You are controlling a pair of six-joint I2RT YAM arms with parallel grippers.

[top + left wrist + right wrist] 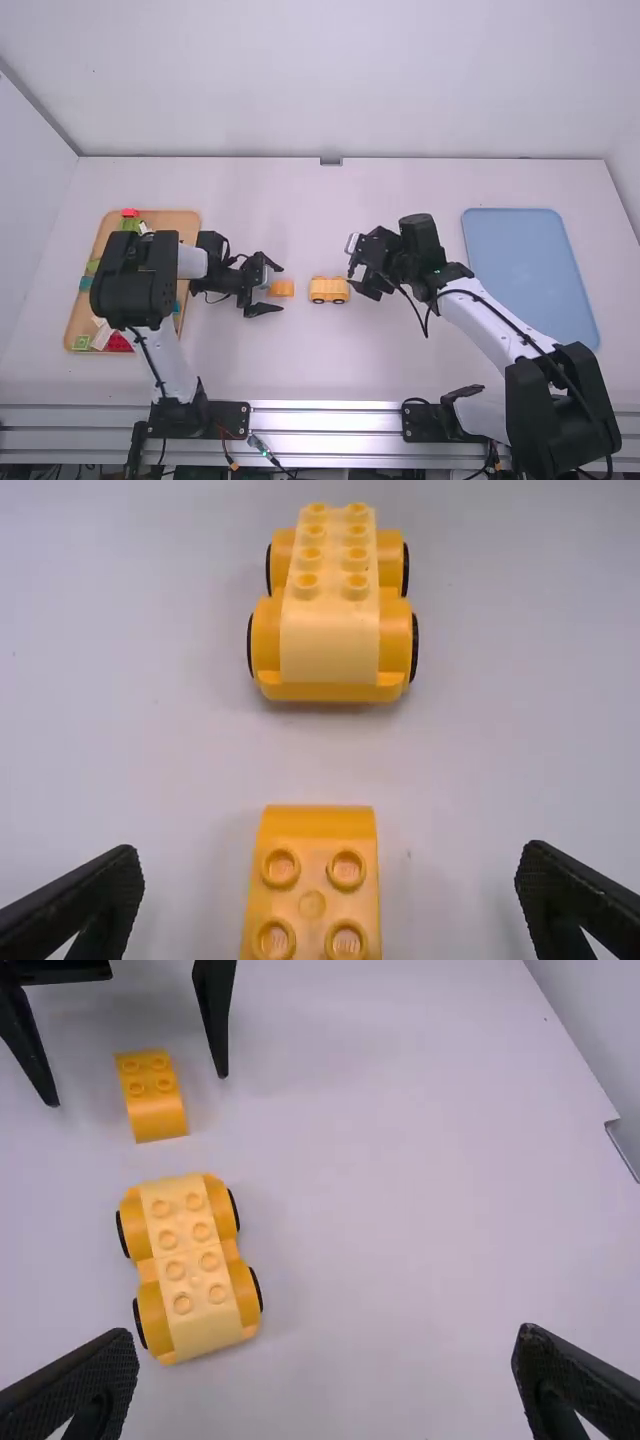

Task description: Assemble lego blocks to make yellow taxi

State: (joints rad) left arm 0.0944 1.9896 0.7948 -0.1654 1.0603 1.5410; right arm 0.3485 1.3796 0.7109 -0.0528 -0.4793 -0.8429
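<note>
high view has the yellow wheeled block car [328, 290] between the grippers on the white table, the left black gripper [268, 286] spread around the orange studded block [281, 288], the right one [356, 272] parted and empty; left wrist view shows block and car apart.

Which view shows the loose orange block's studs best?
The left wrist view: all four studs on the block appear largest there. The right wrist view shows them smaller; the high view shows the block small, studs indistinct.
</note>
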